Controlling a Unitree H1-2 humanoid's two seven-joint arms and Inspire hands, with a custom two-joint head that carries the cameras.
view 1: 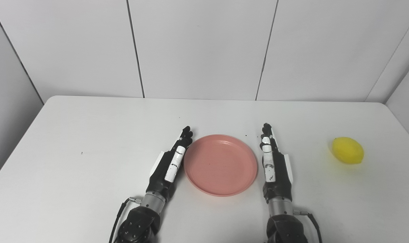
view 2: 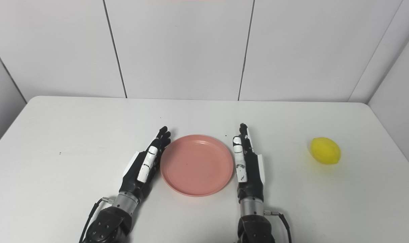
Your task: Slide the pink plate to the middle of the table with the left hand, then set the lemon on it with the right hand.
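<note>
A round pink plate [view 1: 221,164] lies on the white table near its middle, between my two hands. My left hand [view 1: 170,162] rests edge-on just left of the plate's rim, fingers straight and open, close to the rim or touching it. My right hand [view 1: 272,162] stands edge-on just right of the plate, fingers straight and open, holding nothing. A yellow lemon [view 1: 348,150] sits on the table far to the right, well apart from the right hand. In the right eye view the plate [view 2: 197,165] and the lemon [view 2: 325,150] show the same layout.
The white table [view 1: 89,141] has rounded far corners and ends at pale wall panels behind. Grey walls close in on both sides. A cable [view 1: 118,216] runs along my left wrist.
</note>
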